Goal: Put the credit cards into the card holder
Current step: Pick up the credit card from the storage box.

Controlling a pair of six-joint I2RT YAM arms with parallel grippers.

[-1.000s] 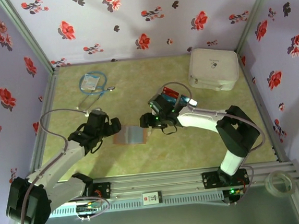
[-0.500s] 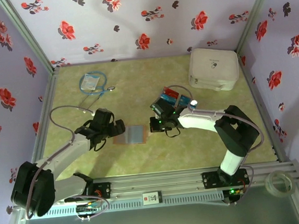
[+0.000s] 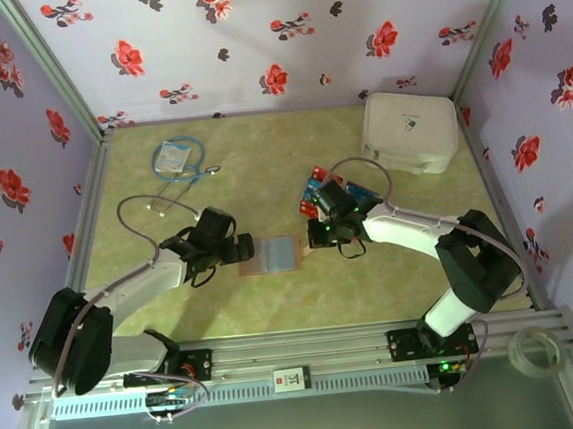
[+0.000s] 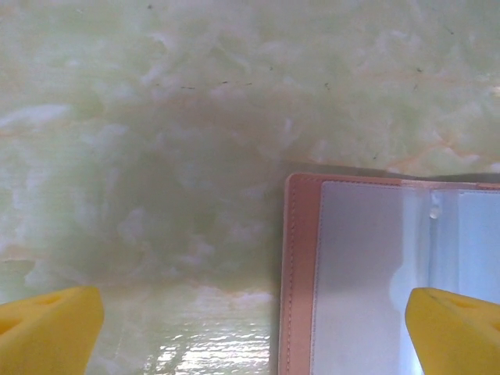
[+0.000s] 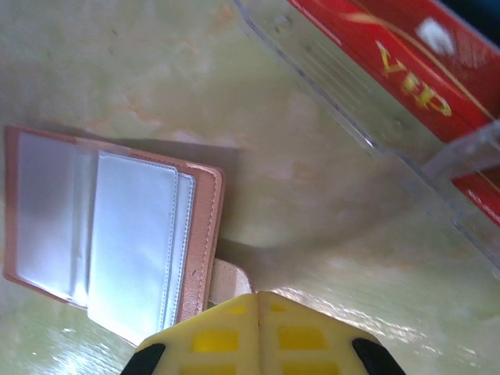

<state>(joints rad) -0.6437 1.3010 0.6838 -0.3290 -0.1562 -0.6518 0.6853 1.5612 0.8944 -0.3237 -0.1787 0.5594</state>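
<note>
- Your R gripper (image 3: 320,235) has snapped shut in the last sec. Its yellow fingers (image 5: 211,340) meet over the side tab of the card holder (image 3: 272,254), so it looks pinched on that tab.
- The holder has slid rightward w/ your R arm. The L gripper (image 3: 244,248) followed, jaws wide apart, astride the holder's left edge, gripping nothing.
- Meaning: prob. you're still positioning the holder. No card is loaded, sleeves look empty.
- Holder lies open & flat btwn the grippers, clear sleeves up. Long axis runs left-right, tab toward the R gripper.
- Credit cards (image 3: 336,188) sit in a clear tray (image 5: 336,101) just behind the R gripper.
</note>
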